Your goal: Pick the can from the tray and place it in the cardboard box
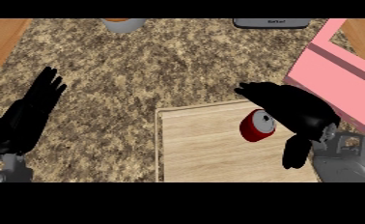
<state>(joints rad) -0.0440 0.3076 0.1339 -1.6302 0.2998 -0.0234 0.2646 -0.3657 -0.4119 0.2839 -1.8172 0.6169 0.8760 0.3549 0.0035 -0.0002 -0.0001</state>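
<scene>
**Red can upright on the tray, right hand arched over it**

The speckled granite worktop [178, 68] fills most of the head view, with strips of orange-brown wood at its top corners. A pale wooden tray [206, 155] with a raised rim lies in the lower middle and runs down to the lower edge of the view. At the right edge stands a pink box [331, 80], its wall tilted toward the tray's far right corner; its colour is pink rather than cardboard brown.

The right hand [296, 105] sits above the tray's far right part, fingers curved over the can and the thumb hanging down beside it; whether it touches the can cannot be told. The left hand [32, 109] rests at the left edge, fingers straight and released, holding nothing.

The red can [254, 127] stands upright on the tray, its silver top facing up, just under the right hand.

At the top edge a grey bowl [123, 24] with an orange inside is cut off, and a dark grey device [271, 23] bears small writing too small to read
</scene>
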